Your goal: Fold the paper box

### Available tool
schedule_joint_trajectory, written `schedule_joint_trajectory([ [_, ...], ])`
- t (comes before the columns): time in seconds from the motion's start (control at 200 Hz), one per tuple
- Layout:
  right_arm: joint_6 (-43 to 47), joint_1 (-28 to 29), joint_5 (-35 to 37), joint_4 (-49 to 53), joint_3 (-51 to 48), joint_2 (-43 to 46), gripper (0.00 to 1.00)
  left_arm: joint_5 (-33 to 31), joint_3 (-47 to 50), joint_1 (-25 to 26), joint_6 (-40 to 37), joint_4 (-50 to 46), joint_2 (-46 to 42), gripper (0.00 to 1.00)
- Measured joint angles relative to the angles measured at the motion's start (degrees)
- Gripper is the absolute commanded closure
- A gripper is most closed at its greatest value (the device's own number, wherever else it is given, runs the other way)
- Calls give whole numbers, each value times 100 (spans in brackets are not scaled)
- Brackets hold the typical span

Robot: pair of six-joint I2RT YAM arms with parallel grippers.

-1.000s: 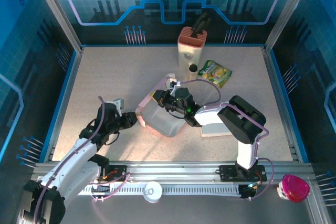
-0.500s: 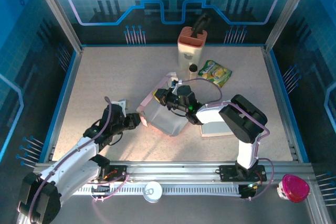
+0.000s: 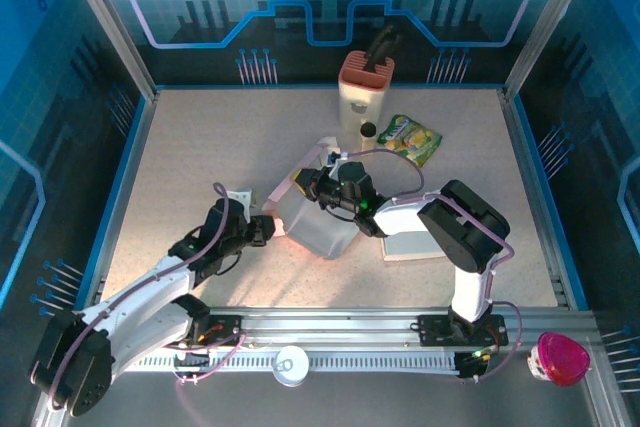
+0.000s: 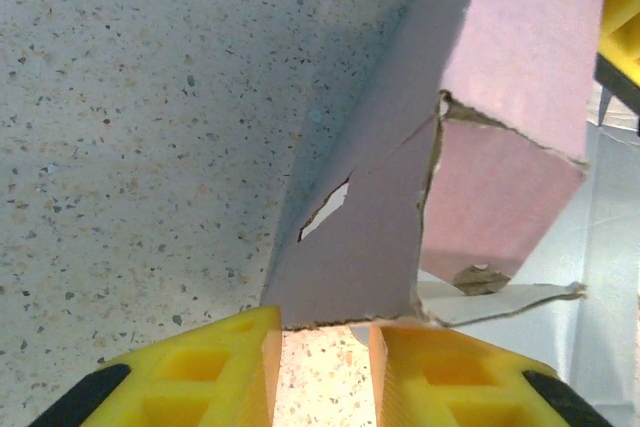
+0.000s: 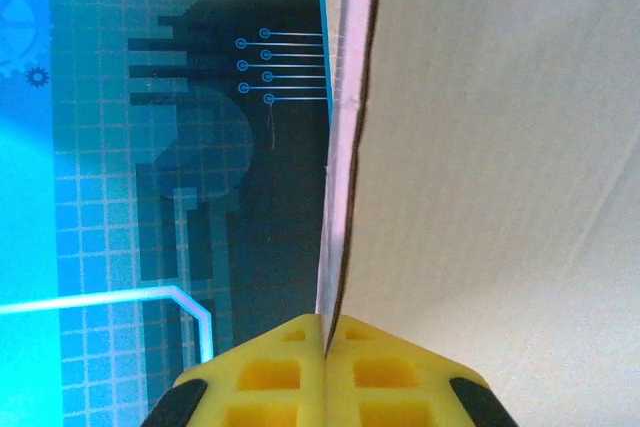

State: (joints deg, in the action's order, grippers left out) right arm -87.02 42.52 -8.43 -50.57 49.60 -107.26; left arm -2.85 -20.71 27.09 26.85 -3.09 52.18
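A white holder (image 3: 365,97) with a dark handle (image 3: 382,47) is standing at the back of the speckled table (image 3: 200,157), a green-yellow packet (image 3: 410,138) lying just beside it.

The left gripper (image 4: 325,345) is seen at the bottom edge, its two yellow fingers (image 4: 200,379) set apart, with speckled table (image 4: 130,127) shown in the gap between them. The paper box (image 4: 360,232) is met just ahead of the fingertips, the lower edge of a pink panel being laid across both tips. A small slit is cut through that panel, and a ragged torn seam is seen along its right side, beyond which further pink flaps are angled. A pale inner surface is shown at the right.
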Motion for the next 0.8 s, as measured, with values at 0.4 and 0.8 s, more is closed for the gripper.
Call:
schedule_joint_trajectory([
  [0.4, -42, 0, -2, -4, 0, 0, 100, -518, -2, 466, -181, 321, 369, 73],
  [0.8, -48, 0, 0, -4, 0, 0, 100, -833, -4, 739, -332, 538, 605, 72],
])
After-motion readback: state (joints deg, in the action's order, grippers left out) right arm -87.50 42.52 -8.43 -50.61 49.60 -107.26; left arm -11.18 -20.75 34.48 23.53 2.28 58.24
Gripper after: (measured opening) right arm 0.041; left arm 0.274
